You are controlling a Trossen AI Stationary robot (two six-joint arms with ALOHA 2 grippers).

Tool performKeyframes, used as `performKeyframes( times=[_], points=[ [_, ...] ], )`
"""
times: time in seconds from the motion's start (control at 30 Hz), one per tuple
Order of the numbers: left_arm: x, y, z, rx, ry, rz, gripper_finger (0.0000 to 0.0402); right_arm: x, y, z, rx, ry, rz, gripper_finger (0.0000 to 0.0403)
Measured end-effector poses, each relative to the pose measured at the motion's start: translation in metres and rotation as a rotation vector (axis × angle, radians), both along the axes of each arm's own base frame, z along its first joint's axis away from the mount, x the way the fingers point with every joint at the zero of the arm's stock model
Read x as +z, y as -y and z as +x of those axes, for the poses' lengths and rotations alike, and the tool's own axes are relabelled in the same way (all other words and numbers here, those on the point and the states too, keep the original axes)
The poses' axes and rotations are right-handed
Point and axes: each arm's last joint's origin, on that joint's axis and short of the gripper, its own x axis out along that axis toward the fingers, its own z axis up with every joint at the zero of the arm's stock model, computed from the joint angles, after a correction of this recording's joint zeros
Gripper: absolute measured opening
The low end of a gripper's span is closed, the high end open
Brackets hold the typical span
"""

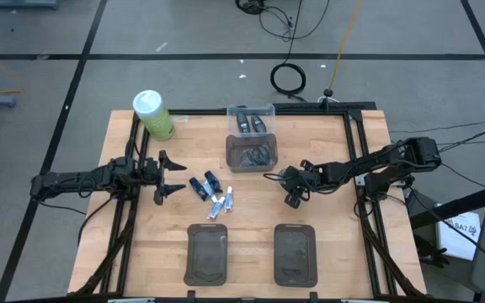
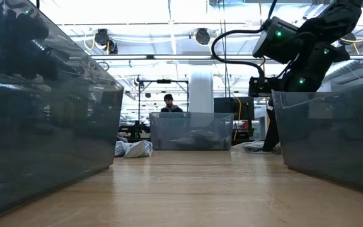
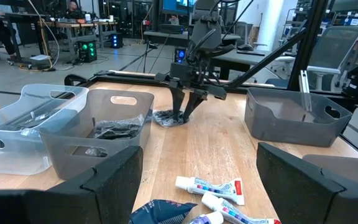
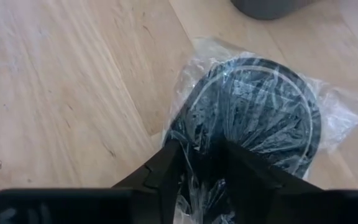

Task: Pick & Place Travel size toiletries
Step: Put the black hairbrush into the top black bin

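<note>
We look down on a pale wooden table (image 1: pixel 251 244) where the right gripper (image 1: pixel 294 190) reaches in toward the middle, just right of a smoky grey see-through bin (image 1: pixel 252 152). In the right wrist view its two dark fingers (image 4: pixel 166 165) stand close together, pinching the crinkled clear plastic wrapper of a round flat dark pot (image 4: pixel 263 106) that lies on the wood. From the left wrist view we see that same gripper (image 3: pixel 185 115) planted point-down on the wrapped pot (image 3: pixel 169 118), between the grey bin (image 3: pixel 104 134) and a dark grey rectangular tray (image 3: pixel 297 115). The left gripper (image 1: pixel 170 178) hovers at the table's left side with its fingers spread wide and nothing between them. Just right of it lie the loose toiletries: two dark blue mini tubes (image 1: pixel 205 184) and, touching them on the near side, three white-and-pale-blue mini tubes (image 1: pixel 222 203), which also show close ahead in the left wrist view (image 3: pixel 210 185). Behind the grey bin sits a clear plastic bin (image 1: pixel 251 120) holding small dark bottles. A big green bottle with a white cap (image 1: pixel 153 114) stands at the far left corner. Two dark grey trays (image 1: pixel 207 252) rest side by side along the near edge. In the low view, a person (image 2: pixel 168 104) shows in the room far behind the table.
</note>
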Motion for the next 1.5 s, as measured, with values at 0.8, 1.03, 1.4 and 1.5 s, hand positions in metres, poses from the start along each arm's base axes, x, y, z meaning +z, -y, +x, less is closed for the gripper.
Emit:
performKeyframes(
  times=[0.8,1.03,1.4,1.5],
  points=[
    [0.0000,0.0000,0.0000,0.000,0.000,0.000,0.0306,0.0012,-0.0002,0.0033,0.027,0.034,-0.011,0.0002],
    [0.0000,0.0000,0.0000,0.000,0.000,0.000,0.0306,0.0013,-0.0002,0.0035,0.033,0.035,-0.015,0.0001],
    [0.0000,0.0000,0.0000,0.000,0.000,0.000,0.0306,0.0013,-0.0002,0.0035,0.033,0.035,-0.014,0.0001],
    [0.0001,0.0000,0.0000,0.000,0.000,0.000,0.0306,0.0013,-0.0002,0.0035,0.033,0.035,-0.014,0.0001]
  ],
)
